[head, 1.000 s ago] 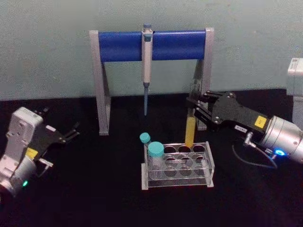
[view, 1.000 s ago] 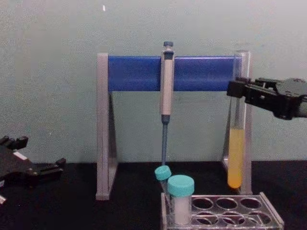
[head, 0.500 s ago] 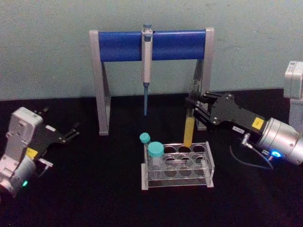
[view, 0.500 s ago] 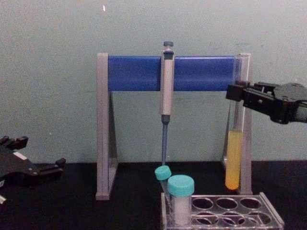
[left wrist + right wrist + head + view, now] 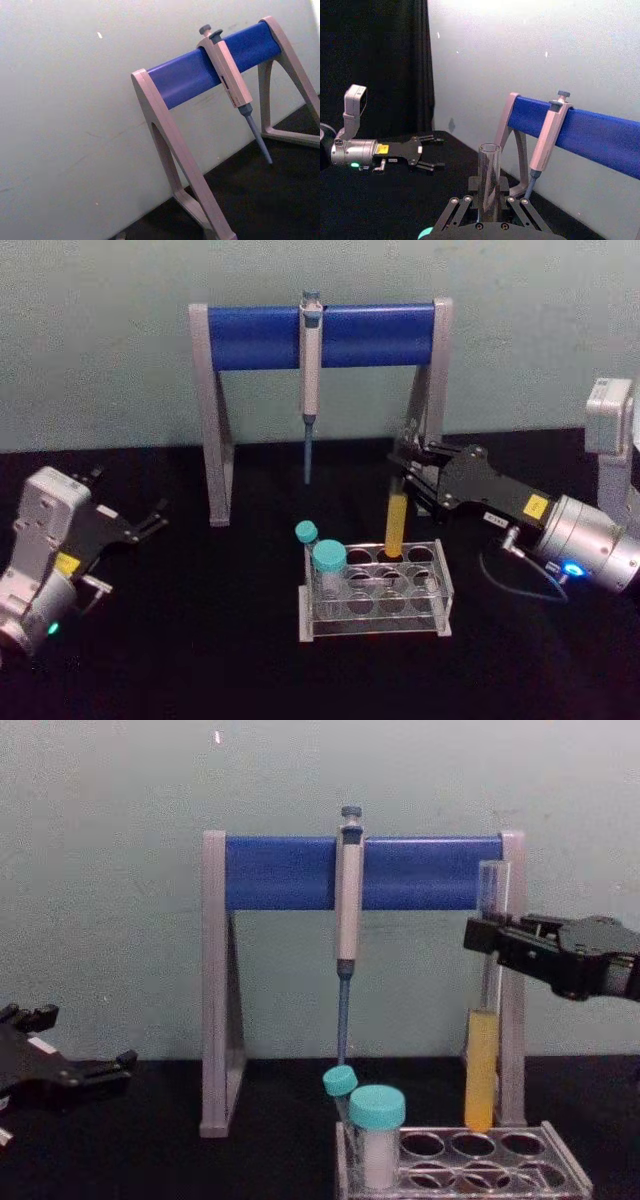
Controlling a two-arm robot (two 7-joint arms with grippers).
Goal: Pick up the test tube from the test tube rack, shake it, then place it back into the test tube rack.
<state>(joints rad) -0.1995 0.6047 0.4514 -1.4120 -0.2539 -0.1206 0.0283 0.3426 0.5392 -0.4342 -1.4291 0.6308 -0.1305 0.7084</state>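
The test tube (image 5: 397, 520) is a slim clear tube with yellow-orange liquid in its lower part (image 5: 481, 1065). It hangs upright with my right gripper (image 5: 403, 468) shut on its clear upper part (image 5: 489, 172). Its round bottom is at the mouth of a back-row hole of the clear test tube rack (image 5: 440, 592), right of the middle. The chest view puts the tip level with the rack's top plate (image 5: 545, 1132). My right gripper (image 5: 484, 935) comes in from the right. My left gripper (image 5: 155, 519) rests open at the far left, away from the rack.
A teal-capped white vial (image 5: 329, 570) and a thin teal-capped tube (image 5: 306, 533) stand in the rack's left end. Behind the rack stands the grey-and-blue pipette stand (image 5: 255, 337) with a pipette (image 5: 310, 370) hanging from it. Its right leg (image 5: 432, 390) is just behind the tube.
My right gripper has come down and slightly leftward with the test tube. The tube's bottom has dropped from above the rack to the mouth of a back-row hole. The left arm has not moved.
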